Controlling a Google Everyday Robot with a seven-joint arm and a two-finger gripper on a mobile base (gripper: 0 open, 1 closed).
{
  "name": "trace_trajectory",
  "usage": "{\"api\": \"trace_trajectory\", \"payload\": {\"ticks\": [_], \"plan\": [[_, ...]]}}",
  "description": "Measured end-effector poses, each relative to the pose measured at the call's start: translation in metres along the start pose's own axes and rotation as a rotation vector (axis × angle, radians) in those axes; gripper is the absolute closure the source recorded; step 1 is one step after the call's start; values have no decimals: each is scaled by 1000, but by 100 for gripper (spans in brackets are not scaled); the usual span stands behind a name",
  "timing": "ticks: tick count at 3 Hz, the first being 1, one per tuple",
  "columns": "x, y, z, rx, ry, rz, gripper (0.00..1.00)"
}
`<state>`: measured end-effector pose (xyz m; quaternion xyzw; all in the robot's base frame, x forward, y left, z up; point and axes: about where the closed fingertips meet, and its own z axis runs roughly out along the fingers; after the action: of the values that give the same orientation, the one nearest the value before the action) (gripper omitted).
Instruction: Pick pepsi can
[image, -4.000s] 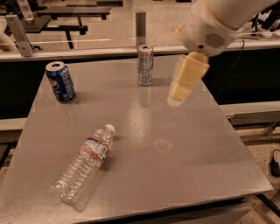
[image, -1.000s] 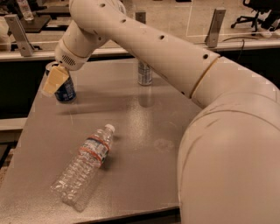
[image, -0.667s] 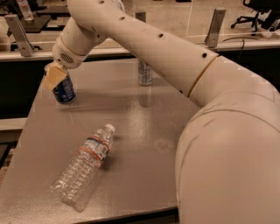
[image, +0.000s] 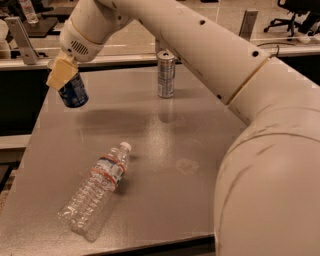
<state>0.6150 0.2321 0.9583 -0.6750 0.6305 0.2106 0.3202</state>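
Camera view. The white robot arm reached from the right foreground across to the far left corner of the flat grey table. There its tan two-finger gripper sat over the upper end of the short dark blue pepsi can. The claw was clenched on the pepsi can; one tan finger covered the can's upper left side, and the opposite finger was hidden behind it. The can leaned out of upright, with its base swung toward the right. The base seemed to sit slightly clear of the table surface, though contact at the lowest edge could not be ruled out. The taller slim silver-grey can stood upright near the far edge, well apart from the gripper. The clear plastic water bottle lay on its side near the front left, also well apart and untouched. Progress, as judged from this view: approach and grasp appeared complete, and the lift was at most barely begun. What remained was to raise the can plainly free of the table without letting it slip from its tilted hold.
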Motion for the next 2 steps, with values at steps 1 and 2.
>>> {"api": "trace_trajectory", "payload": {"ticks": [1,2], "plan": [[-16,9,-31,-31,-25,-41,100],[-35,21,-59,-81,-42,-88,100]]}}
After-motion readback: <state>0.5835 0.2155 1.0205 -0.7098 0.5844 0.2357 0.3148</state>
